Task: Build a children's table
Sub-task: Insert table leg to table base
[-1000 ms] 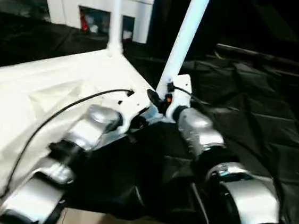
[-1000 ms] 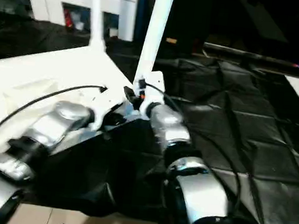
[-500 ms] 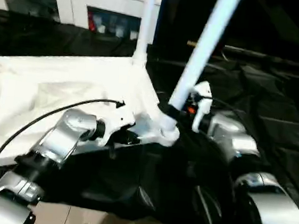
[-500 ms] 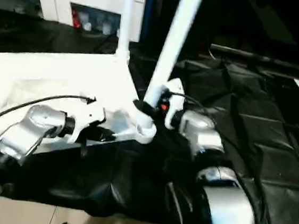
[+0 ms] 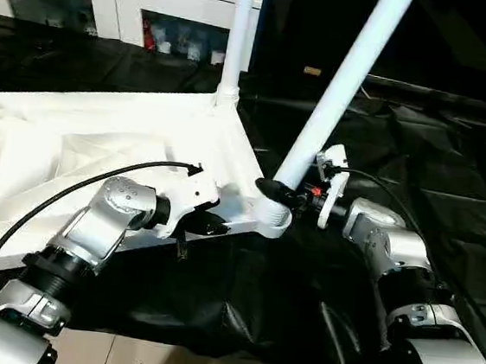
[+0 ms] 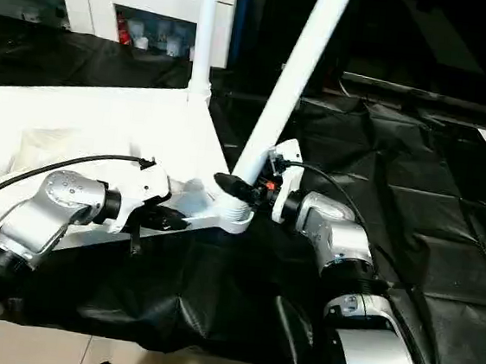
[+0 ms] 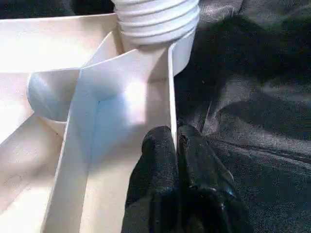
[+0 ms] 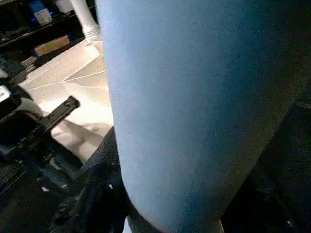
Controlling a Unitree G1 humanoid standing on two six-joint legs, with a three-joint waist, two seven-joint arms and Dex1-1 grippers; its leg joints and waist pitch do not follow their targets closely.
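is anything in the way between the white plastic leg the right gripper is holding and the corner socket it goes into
Nothing visible. The right gripper grips the tilted white tubular leg, whose threaded base already sits at the round corner socket of the white tabletop, whose rim the left gripper pinches.

The table top (image 5: 99, 145) and its legs (image 5: 345, 80) look like smooth, slightly glossy white plastic. The black sheet (image 5: 450, 195) seems a creased, shiny plastic film. The forearms (image 6: 329, 230) gleam like brushed silver metal.
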